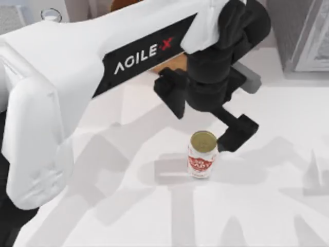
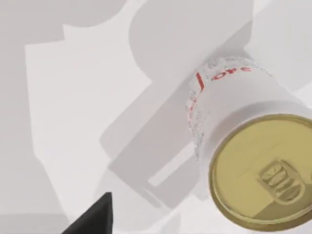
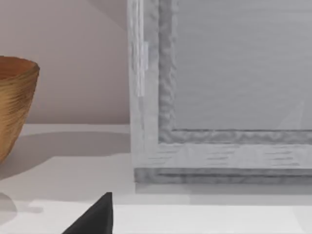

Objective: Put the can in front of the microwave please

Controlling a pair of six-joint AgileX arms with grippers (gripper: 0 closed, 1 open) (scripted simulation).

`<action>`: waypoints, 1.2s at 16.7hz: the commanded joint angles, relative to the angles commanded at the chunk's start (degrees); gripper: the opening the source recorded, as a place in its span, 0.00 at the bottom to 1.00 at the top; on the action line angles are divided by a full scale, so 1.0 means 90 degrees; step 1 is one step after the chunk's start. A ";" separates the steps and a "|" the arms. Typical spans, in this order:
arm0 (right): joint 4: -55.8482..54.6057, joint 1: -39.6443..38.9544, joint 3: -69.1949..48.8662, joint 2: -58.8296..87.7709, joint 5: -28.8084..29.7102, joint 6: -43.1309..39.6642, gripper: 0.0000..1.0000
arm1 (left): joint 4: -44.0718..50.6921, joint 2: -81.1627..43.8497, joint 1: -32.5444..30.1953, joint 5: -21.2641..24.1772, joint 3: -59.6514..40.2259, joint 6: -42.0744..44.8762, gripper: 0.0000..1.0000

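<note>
Hovering our left tool (image 1: 213,134), spread and unladen, over upright white red-labelled gold-topped tin can (image 1: 201,154) on white desk (image 1: 267,206) | aligning to grasp | right tool: cannot tell.

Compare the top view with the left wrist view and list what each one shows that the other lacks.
Top view alone: the left arm reaching across the table, the left gripper just above the can's far side, and a grey box with a white-framed door at far right. Left wrist view alone: the can's pull tab and fine side print. Both: the upright can, its gold top, red lettering, the white table.
</note>
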State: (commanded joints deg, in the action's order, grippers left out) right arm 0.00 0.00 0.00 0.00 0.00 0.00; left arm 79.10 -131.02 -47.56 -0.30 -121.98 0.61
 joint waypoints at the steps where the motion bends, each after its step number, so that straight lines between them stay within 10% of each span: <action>1: 0.0000 0.0000 0.0000 0.0000 0.0000 0.0000 1.00 | 0.0109 -0.0114 -0.0021 0.0016 -0.0152 -0.0059 1.00; 20: 0.0000 0.0000 0.0000 0.0000 0.0000 0.0000 1.00 | -0.1033 -0.0355 -0.0037 0.0058 0.0879 -0.0196 1.00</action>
State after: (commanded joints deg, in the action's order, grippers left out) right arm 0.00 0.00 0.00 0.00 0.00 0.00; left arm 69.81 -134.22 -47.90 0.22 -114.06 -1.15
